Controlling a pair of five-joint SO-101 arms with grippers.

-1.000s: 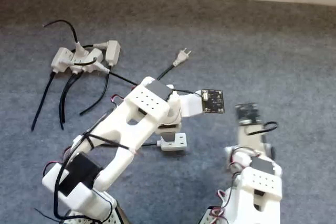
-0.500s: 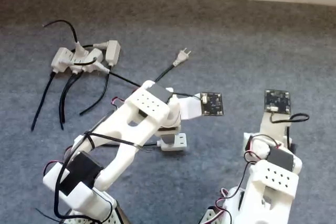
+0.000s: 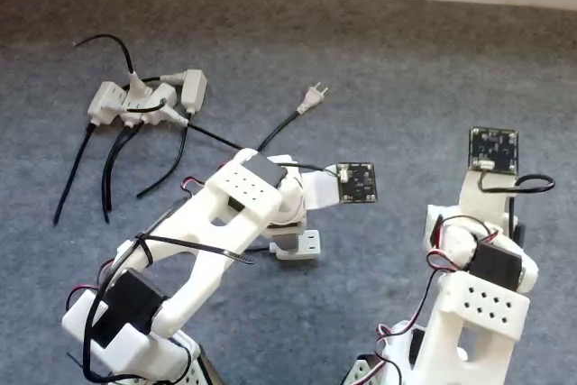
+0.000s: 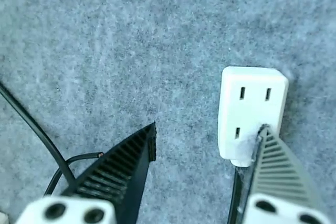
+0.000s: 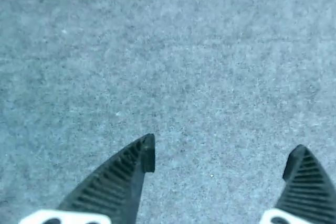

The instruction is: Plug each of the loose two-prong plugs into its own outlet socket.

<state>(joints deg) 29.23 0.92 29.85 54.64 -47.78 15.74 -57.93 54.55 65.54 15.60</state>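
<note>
A small white outlet block (image 4: 252,109) lies on the grey carpet, its slot pairs facing up; from above the outlet block (image 3: 298,243) sits just under my left arm (image 3: 243,196). My left gripper (image 4: 207,129) hangs open over the carpet. One of its black fingers (image 4: 270,158) overlaps the block's near edge, and nothing is between the jaws. A loose two-prong plug (image 3: 314,94) on a black cord lies farther back. My right gripper (image 5: 224,145) is open above bare carpet, holding nothing.
At the back left lies a white cluster of outlets (image 3: 135,101) with several black cords plugged in and trailing forward. A black cord (image 4: 31,129) runs beside the left gripper. My right arm (image 3: 478,268) stands at the right.
The right arm has risen higher over the carpet. The left arm has barely moved above the outlet block.
</note>
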